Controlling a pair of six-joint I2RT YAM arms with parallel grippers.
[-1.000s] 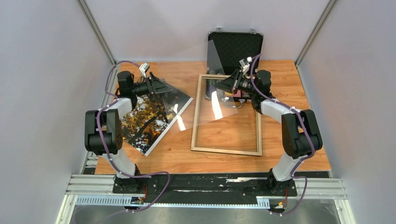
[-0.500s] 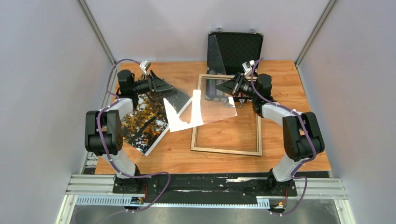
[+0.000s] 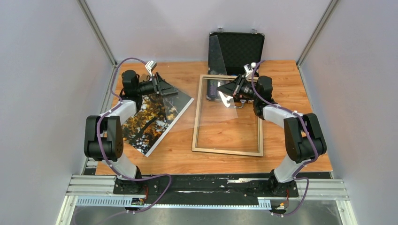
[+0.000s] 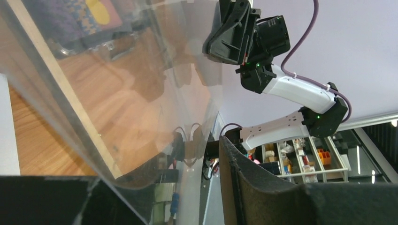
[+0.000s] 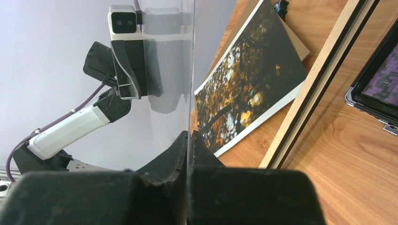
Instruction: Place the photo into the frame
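While the left gripper (image 3: 165, 89) has its jaws apart around one edge of the sheet (image 3: 206, 112), the photo (image 3: 148, 119) lies flat just below it. The right gripper (image 5: 190, 145) pinches the opposite edge above the frame (image 3: 227, 151). Glazing seems to be the step in hand. Next, the sheet needs lowering level inside the rails.

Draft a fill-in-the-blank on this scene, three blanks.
1. The photo lies to the ___ of the frame.
2. The right gripper has its jaws shut on the ___ sheet.
3. The black case behind the frame is ___.
Missing words: left; clear; open.
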